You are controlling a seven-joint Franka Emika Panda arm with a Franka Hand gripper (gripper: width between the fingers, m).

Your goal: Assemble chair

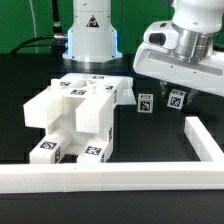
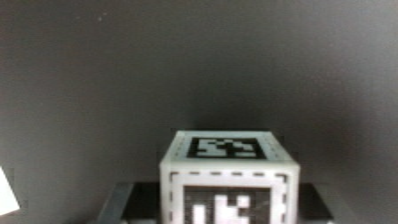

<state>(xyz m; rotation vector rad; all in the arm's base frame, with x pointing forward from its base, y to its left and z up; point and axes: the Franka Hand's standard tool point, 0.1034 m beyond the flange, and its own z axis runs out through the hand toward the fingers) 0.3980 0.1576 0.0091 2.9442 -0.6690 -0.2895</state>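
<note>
1. Now finding the tagged block (image 1: 177,98) (image 2: 228,180) tilted between the gripper's fingers, toward the exterior view's right, with one tag facing up and another facing the wrist camera.
2. Finding the gripper (image 1: 178,90) hanging directly over that block, with dark fingers (image 2: 134,200) flanking it on both sides, right at its walls.
3. Not managing to tell, through the blur of the wrist view, whether those fingers are pressing on the block or standing just off it.
4. Spotting a second block (image 1: 145,102), also tagged, just beside the first on the exterior view's left, apart from it and clear of the gripper.
5. Seeing the chair assembly (image 1: 85,118) further toward the exterior view's left: blocky white parts already joined, resting on the table, showing tags on top and on the near faces, sitting near the second block without clearly touching it.
6. Tracing the L-shaped rail (image 1: 110,180) along the near side of the scene and then back along the exterior view's right, enclosing the assembly and both blocks within its corner.
7. Noting the robot base (image 1: 90,35) behind the assembly, white and well apart from the tagged block.
</note>
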